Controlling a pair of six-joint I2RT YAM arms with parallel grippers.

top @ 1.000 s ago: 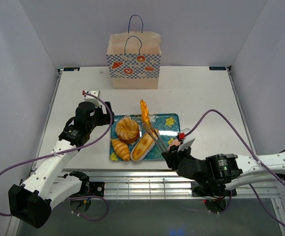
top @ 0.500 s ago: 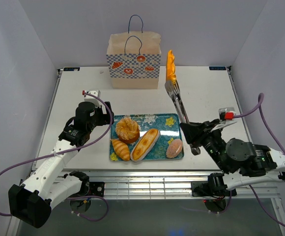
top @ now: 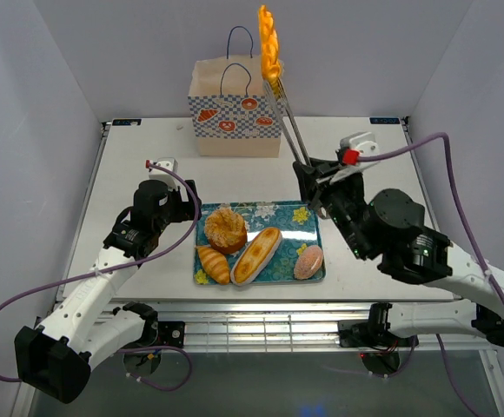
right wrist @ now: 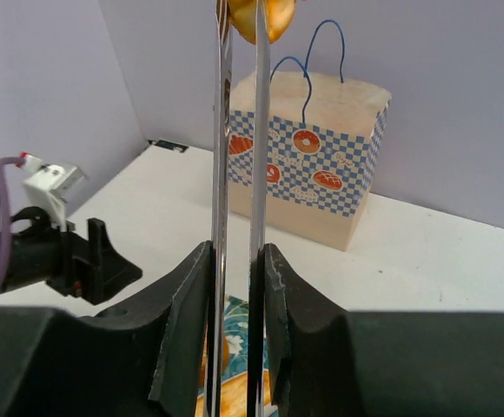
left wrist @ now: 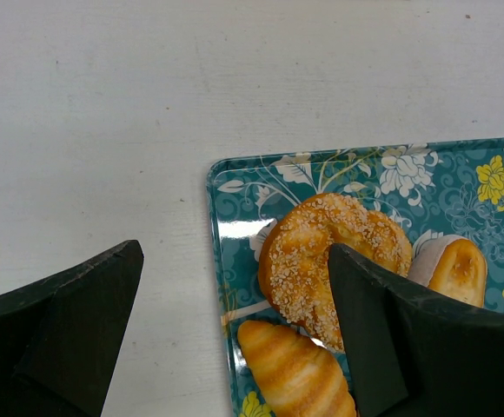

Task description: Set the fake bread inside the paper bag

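My right gripper (top: 315, 178) is shut on the metal tongs (top: 288, 122), which point up and away. The tongs pinch a twisted golden loaf (top: 270, 39) high above the paper bag (top: 236, 109), near its right side. In the right wrist view the gripper (right wrist: 236, 252) clamps the tong arms (right wrist: 222, 130), with the loaf (right wrist: 256, 17) at the top edge and the bag (right wrist: 321, 148) behind. My left gripper (top: 187, 208) is open and empty over the tray's left edge (left wrist: 235, 256).
The teal floral tray (top: 308, 213) holds a sesame round bun (top: 225, 228), a croissant (top: 214, 263), a baguette (top: 257, 254) and a pink-topped bun (top: 308, 261). The bag stands at the table's far edge against the back wall.
My right arm has lifted the tongs and twisted loaf off the tray, swung them up and toward the far side, now over the bag. The left arm has not moved.
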